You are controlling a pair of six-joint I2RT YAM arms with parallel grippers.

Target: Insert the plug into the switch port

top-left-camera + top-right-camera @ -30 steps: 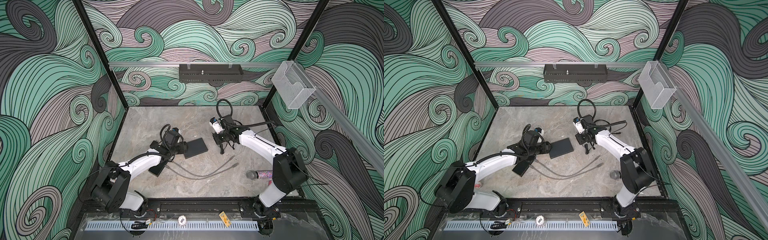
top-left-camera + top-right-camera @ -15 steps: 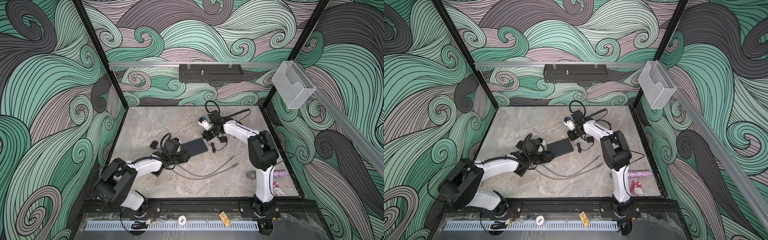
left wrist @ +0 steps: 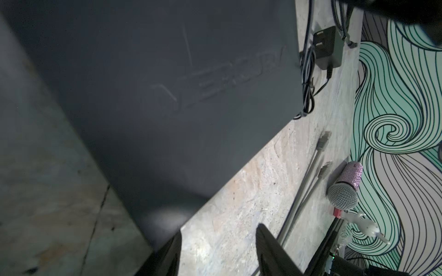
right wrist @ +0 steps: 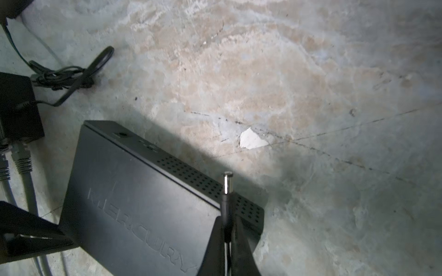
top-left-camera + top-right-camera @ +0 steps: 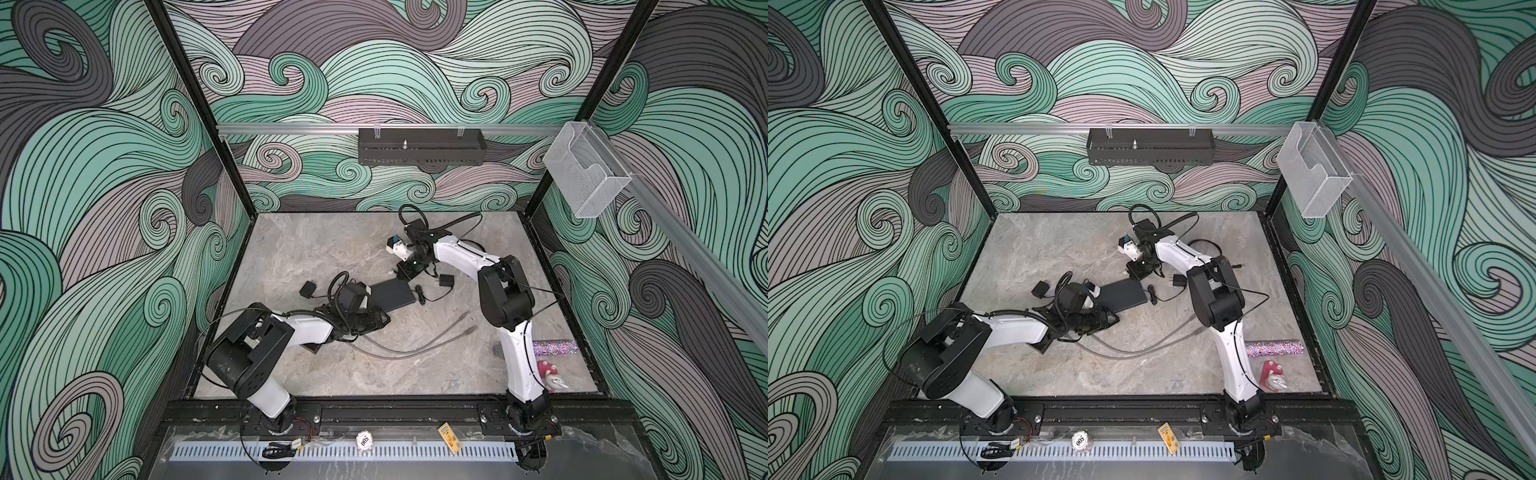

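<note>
The switch (image 5: 392, 294) (image 5: 1123, 294) is a flat black box lying mid-table. In the right wrist view its vented side carries a small round port (image 4: 122, 134). My right gripper (image 4: 226, 225) (image 5: 405, 272) is shut on the black plug (image 4: 226, 188), whose metal tip sticks out above the switch's (image 4: 143, 203) far corner, some way along the edge from the port. My left gripper (image 3: 218, 235) (image 5: 380, 320) is open low over the table at the switch's (image 3: 167, 95) near corner. One of its fingers (image 3: 175, 241) is against that corner, and bare table lies between the jaws.
A black power adapter (image 5: 446, 281) (image 3: 328, 50) with its thin cord lies right of the switch, another black block (image 5: 308, 289) to its left. A grey network cable (image 5: 415, 345) curls in front. A glittery microphone (image 5: 552, 348) and a mushroom toy (image 5: 550, 376) sit front right.
My right gripper has carried the plug leftward to the switch's far corner. My left gripper has come forward and settled at the switch's near corner, its jaws about as wide as before.
</note>
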